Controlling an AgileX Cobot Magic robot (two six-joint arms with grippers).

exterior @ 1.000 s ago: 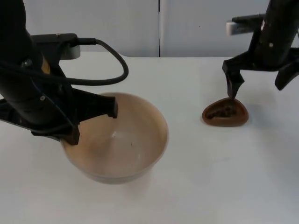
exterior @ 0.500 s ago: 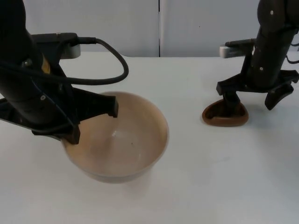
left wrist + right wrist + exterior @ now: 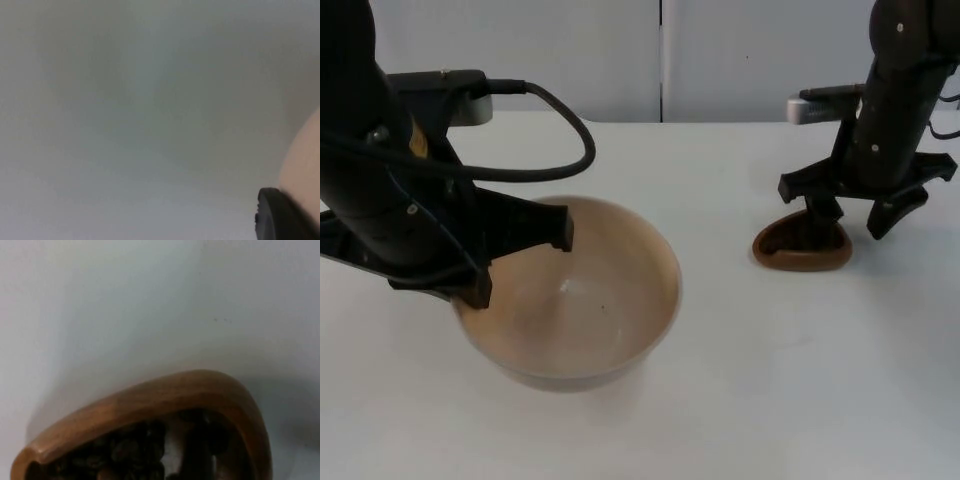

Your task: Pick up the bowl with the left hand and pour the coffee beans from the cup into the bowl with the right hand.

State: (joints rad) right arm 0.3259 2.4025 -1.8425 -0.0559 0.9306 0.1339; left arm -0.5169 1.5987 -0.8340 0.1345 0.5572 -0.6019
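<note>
Beige bowl (image 3: pixel 582 300) at table's left, rim clamped by left gripper (image 3: pixel 520 262), one finger inside, one outside. Brown wooden cup (image 3: pixel 801 246) of coffee beans (image 3: pixel 135 452) well apart at right on white table (image 3: pixel 740 380). Right gripper (image 3: pixel 850 212) half open, one finger dipped into cup, other outside.

Count on the white bench (image 3: pixel 740 380): one bowl (image 3: pixel 595 320), tan and wide, nothing visible inside it. One cup (image 3: pixel 790 255), brown wood with a rounded three-sided rim, also seen close in the right wrist view (image 3: pixel 150 400). Coffee beans (image 3: pixel 130 452) lie in the cup as a dark heap, too many and too crowded to number singly. Two black arms, each with one claw: left claw (image 3: pixel 520 262), right claw (image 3: pixel 850 215).
</note>
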